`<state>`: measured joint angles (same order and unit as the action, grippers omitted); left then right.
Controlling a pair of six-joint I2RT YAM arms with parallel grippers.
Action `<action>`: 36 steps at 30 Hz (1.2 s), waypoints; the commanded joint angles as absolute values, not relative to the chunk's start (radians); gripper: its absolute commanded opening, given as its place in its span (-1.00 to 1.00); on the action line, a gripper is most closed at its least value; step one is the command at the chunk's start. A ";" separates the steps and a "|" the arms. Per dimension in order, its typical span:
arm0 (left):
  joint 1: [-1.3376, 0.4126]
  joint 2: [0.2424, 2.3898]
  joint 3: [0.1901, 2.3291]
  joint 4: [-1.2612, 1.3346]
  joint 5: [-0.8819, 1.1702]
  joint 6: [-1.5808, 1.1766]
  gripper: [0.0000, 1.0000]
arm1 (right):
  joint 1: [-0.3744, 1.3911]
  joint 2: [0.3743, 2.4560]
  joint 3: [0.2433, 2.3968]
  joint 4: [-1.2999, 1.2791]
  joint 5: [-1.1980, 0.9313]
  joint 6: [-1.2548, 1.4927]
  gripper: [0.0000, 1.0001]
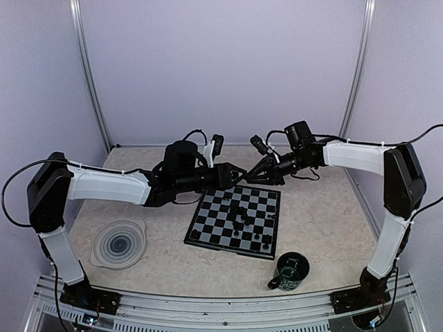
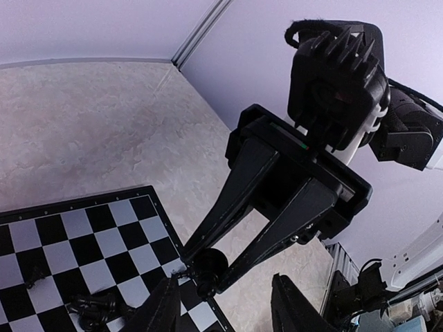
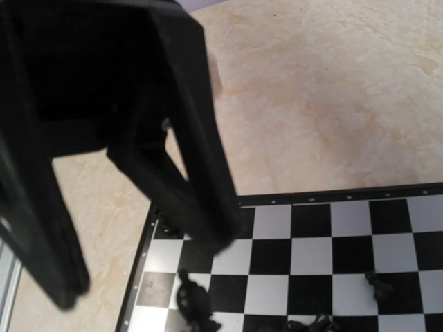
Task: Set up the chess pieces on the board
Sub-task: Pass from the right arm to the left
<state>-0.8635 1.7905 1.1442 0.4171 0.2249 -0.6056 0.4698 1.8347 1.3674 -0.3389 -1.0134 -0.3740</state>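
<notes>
Left wrist view showed my left fingers (image 2: 169,308) spread apart and empty, poised close to a small piece (image 2: 208,264). My right fingers (image 2: 242,194) pinched it over the board's (image 1: 214,207) far edge, probably for a handover or placing. It hung roughly vertical, round head down. Other pieces (image 1: 242,216) crowded mid-board.

The chess pieces (image 1: 243,220) are black, the board (image 1: 211,221) chequered black and light grey.
</notes>
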 commanded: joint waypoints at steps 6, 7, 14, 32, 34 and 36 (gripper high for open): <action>-0.870 1.849 1.207 0.401 0.288 -0.623 -0.29 | 0.469 1.822 1.354 -0.347 -1.042 -0.391 -0.67; -0.869 1.851 1.209 0.399 0.290 -0.624 -0.31 | 0.469 1.822 1.353 -0.348 -1.040 -0.391 -0.66; -0.870 1.860 1.209 0.397 0.285 -0.625 -0.53 | 0.469 1.825 1.351 -0.351 -1.041 -0.398 -0.65; -0.854 1.769 1.213 0.141 0.276 -0.437 -0.91 | 0.417 1.766 1.370 -0.483 -1.021 -0.530 -0.15; -0.858 1.718 1.201 0.036 0.266 -0.388 -0.90 | 0.366 1.738 1.350 -0.486 -1.020 -0.533 -0.09; -0.869 1.672 1.191 -0.084 0.252 -0.345 -0.91 | 0.300 1.723 1.317 -0.451 -1.035 -0.512 -0.02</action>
<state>-0.8562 1.7958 1.1847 0.1658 0.2775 -0.4843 0.4145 1.8027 1.3521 -0.4458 -1.0210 -0.5014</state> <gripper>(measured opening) 0.091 0.462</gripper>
